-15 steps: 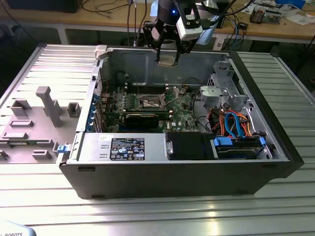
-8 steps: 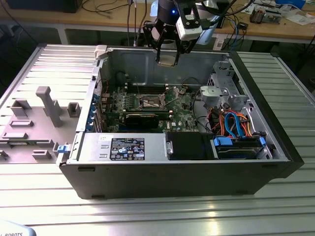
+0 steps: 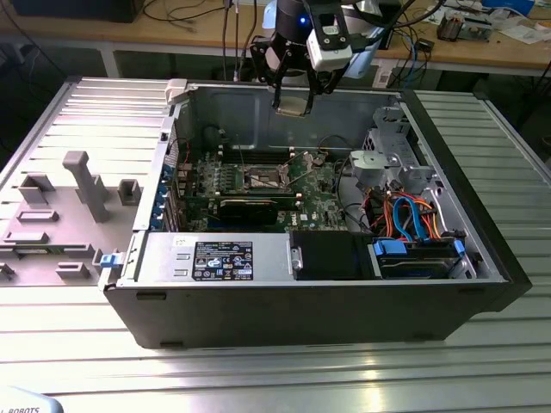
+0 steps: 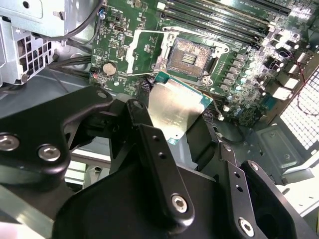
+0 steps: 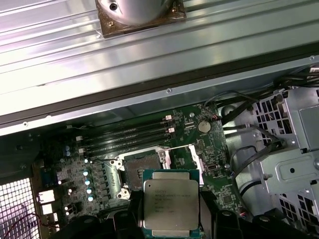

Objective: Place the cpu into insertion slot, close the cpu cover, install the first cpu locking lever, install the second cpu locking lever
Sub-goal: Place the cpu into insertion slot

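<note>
Second wrist view: we've got the cpu (image 4: 177, 107) pinched in the end effector (image 4: 167, 124), hovering above the open insertion slot (image 4: 189, 57). We reckon placing it needs careful squaring-up.

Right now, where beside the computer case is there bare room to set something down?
Bare: ribbed table on the case's camera side and along the exterior view's right. Crowded: grey fixture tray at its left, cables inside.

Open air above the insertion slot (image 3: 261, 179); graphics card (image 3: 250, 206) and drive cage (image 3: 387, 162) stand near it.
</note>
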### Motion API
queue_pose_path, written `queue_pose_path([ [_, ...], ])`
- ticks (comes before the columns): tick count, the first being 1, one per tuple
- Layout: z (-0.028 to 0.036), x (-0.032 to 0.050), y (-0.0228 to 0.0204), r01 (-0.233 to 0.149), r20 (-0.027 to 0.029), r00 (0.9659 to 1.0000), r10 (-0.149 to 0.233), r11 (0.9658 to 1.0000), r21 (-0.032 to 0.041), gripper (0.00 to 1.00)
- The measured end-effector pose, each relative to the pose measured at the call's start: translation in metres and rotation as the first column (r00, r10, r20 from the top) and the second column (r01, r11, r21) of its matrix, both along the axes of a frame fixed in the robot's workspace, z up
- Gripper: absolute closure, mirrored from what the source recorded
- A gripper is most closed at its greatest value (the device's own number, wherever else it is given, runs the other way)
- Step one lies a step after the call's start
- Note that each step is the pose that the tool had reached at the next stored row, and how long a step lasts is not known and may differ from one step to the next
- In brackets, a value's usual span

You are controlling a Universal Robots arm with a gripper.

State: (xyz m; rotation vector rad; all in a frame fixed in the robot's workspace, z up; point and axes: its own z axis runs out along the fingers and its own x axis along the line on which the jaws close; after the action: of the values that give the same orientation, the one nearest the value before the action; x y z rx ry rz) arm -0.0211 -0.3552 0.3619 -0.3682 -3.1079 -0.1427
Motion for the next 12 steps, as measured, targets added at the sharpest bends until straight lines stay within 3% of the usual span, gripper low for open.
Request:
queue_pose_path([
  [8,0.0,0.0,0.0,0.027,0.0,0.9996,-0.027,0.9996,-0.0001,0.46],
  [12,-0.0003,-0.0001,-0.0004,0.058,0.0001,0.9983,-0.058,0.9983,0.0003,0.46],
])
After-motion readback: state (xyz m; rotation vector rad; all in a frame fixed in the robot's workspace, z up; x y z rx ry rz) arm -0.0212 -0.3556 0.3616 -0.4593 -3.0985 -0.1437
